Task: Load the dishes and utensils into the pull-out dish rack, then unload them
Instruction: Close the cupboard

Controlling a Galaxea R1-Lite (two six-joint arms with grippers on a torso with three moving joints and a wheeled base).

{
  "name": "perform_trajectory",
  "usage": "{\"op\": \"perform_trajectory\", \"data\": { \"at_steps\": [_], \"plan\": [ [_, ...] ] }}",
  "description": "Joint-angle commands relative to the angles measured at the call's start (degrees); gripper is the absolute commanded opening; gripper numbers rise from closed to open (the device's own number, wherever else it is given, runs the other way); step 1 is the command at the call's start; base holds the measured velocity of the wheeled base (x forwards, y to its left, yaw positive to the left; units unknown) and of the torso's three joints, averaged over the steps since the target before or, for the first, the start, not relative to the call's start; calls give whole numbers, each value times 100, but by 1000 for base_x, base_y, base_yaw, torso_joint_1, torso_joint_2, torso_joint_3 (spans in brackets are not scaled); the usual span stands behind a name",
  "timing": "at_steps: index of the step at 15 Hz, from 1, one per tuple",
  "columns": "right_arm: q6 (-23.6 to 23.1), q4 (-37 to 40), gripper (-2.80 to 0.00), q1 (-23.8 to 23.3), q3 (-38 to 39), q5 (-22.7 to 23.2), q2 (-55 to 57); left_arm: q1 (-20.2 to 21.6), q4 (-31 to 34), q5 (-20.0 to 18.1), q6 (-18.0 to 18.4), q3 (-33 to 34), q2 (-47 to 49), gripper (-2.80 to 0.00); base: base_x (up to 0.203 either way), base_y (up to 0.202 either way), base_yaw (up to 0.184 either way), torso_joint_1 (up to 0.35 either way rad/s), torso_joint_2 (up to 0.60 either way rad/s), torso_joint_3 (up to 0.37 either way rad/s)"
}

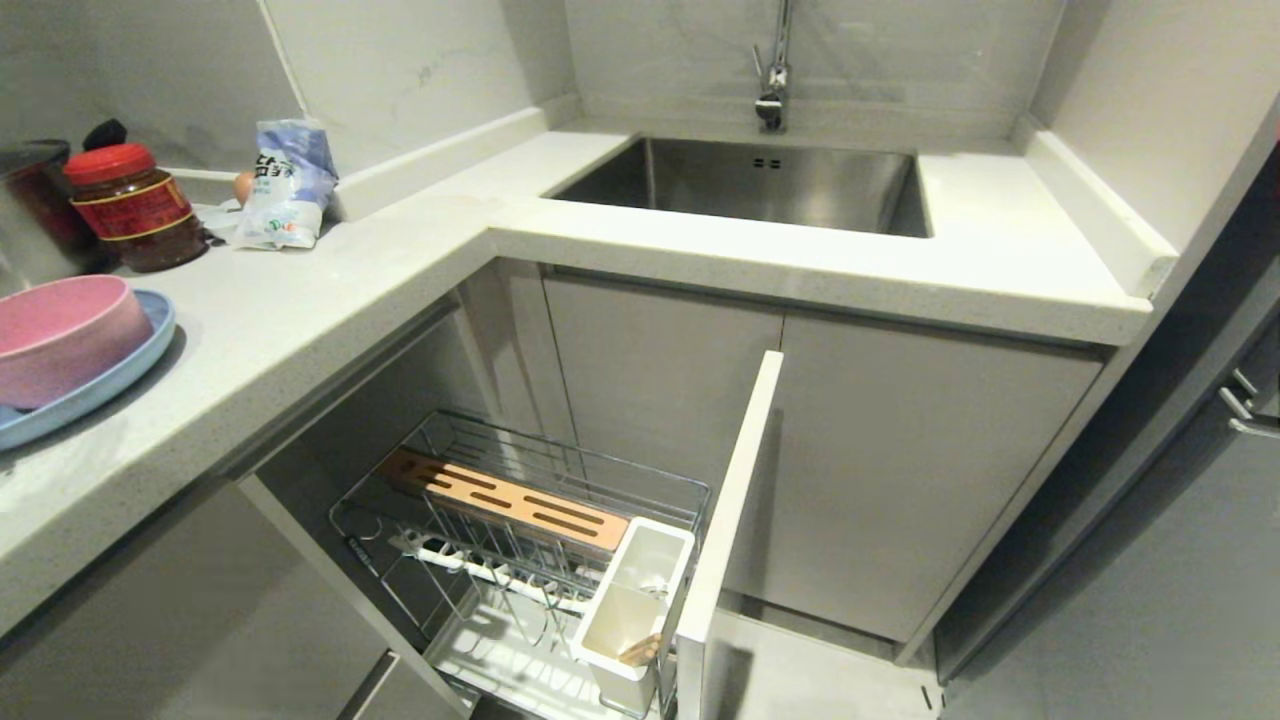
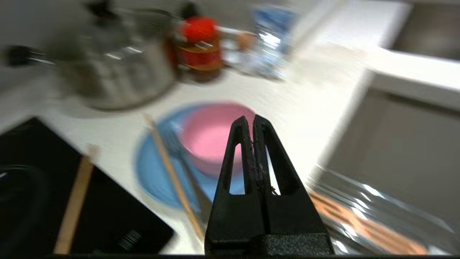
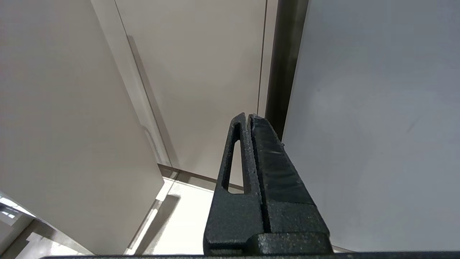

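Left wrist view shows you the pink bowl (image 2: pixel 212 135), small, round and matte, sitting on the oval light-blue plate (image 2: pixel 154 172); one light wooden chopstick (image 2: pixel 172 176) lies across the plate with the slim fork (image 2: pixel 181 158) just beside it, and a second chopstick (image 2: pixel 73 205) rests apart on the black cooktop (image 2: pixel 107 212). Your left claw (image 2: pixel 250 120) is pressed shut on nothing and hangs above the counter's (image 2: pixel 287 108) front edge, the bowl and plate just beyond its tips. Blur hides finer detail there. In the head view the plate and bowl sit at the counter's left end, near its front edge, and below it the pull-out dish rack (image 1: pixel 520 540) stands drawn out: chrome wire, slotted wooden bar (image 1: pixel 510 500), white utensil cup (image 1: pixel 635 600) with something wooden inside. The pale stone counter turns a corner to a steel sink (image 1: pixel 750 185); a red-lidded jar (image 1: pixel 135 205) and a bag (image 1: pixel 290 185) stand at its back edge. Your right claw (image 3: pixel 248 117), also closed and empty, hangs beside grey cabinet doors (image 3: pixel 201 72).
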Motion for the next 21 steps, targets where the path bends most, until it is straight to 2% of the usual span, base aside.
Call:
{"op": "perform_trajectory", "data": {
  "at_steps": [1,4,7,13,15,16,17,18,21],
  "plan": [
    [4,-5,-280,2,149,1,-4,-52,-232,-429,5,1307,-1375,-280,0,0,0,0,0,0],
    [0,-5,-280,2,149,1,-4,-60,-844,-708,88,2805,-2706,-280,0,0,0,0,0,0],
    [0,-5,-280,2,149,1,-4,-307,-1020,-761,254,4006,-3787,-280,0,0,0,0,0,0],
    [1,-5,-280,2,149,1,-4,-468,-1125,-788,158,5795,-4765,-280,0,0,0,0,0,0],
    [0,-5,-280,2,149,1,-4,-472,-1445,-877,132,6362,-4796,-280,0,0,0,0,0,0],
    [0,-5,-280,2,149,1,-4,-473,-1637,-1136,73,6522,-4801,-280,0,0,0,0,0,0],
    [0,-5,-280,2,149,1,-4,-473,-1508,-1330,-53,6545,-4803,-280,0,0,0,0,0,0],
    [0,-5,-280,2,149,1,-4,-473,-1145,-1330,-152,6523,-4804,-280,0,0,0,0,0,0],
    [0,-5,-280,2,149,1,-4,-473,-1356,-1295,-438,6565,-4804,-280,0,0,0,0,0,0]
  ]
}}
